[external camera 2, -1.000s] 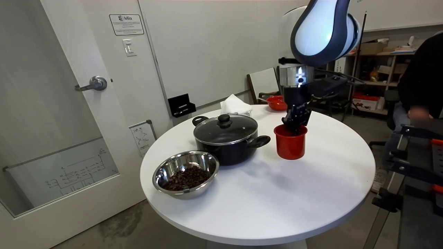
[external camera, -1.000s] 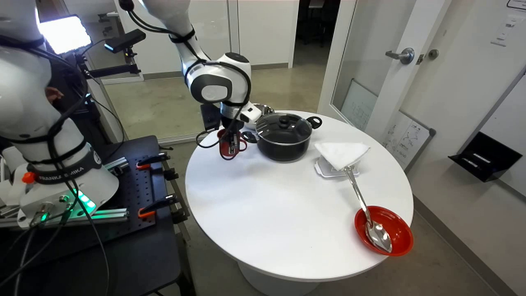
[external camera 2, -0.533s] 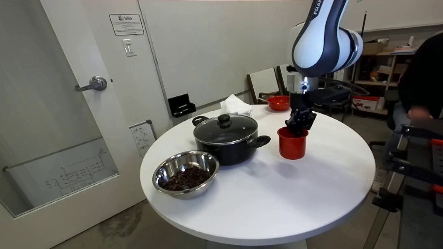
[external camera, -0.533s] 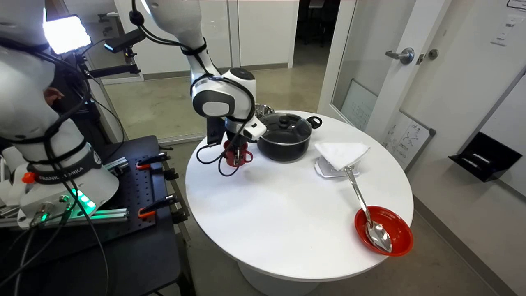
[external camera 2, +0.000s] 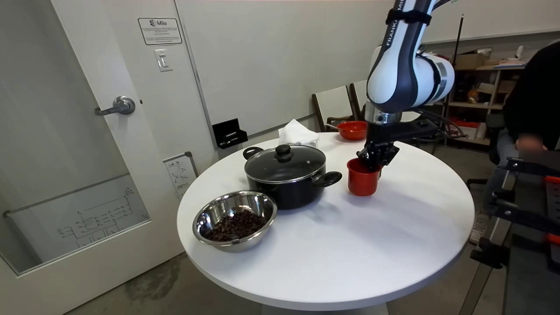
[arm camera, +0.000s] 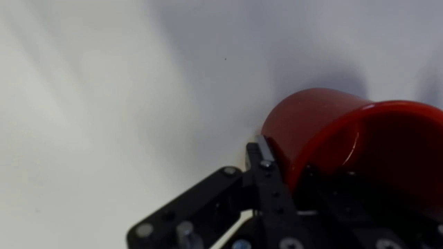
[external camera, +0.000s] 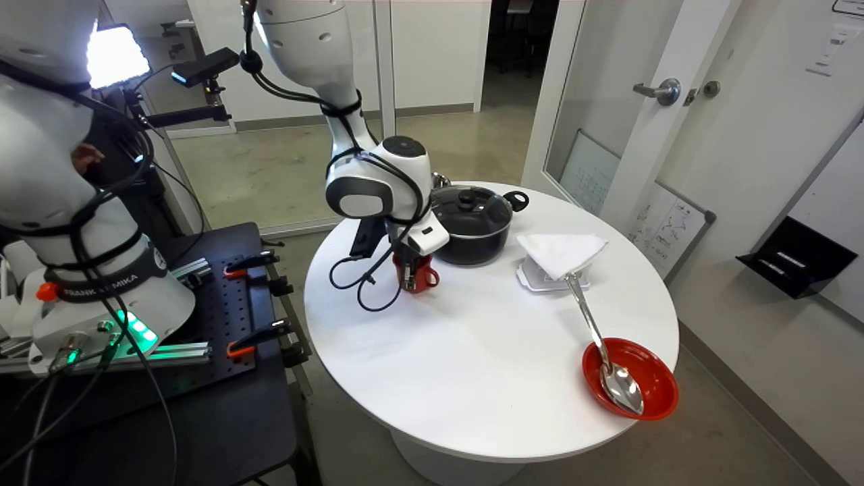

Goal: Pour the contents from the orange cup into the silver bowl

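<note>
Soft shadows (arm camera: 341, 77), wrist view perhaps blurred

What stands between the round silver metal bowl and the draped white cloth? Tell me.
The round black lidded metal pot stands there, in both exterior views.

The Franka Panda arm (external camera 2: 386, 85) is white and rounded, with dark trim (external camera 2: 407, 87), FRANKA lettering (external camera 2: 390, 33) and black cables (external camera: 368, 277) held along it by black straps (external camera 2: 409, 16). Its white base (external camera: 158, 297) shows green lights (external camera: 143, 331). The Robotiq gripper (arm camera: 294, 155) is black, dotted with silvery screws (arm camera: 229, 170) (one lower down looks bluish).
</note>
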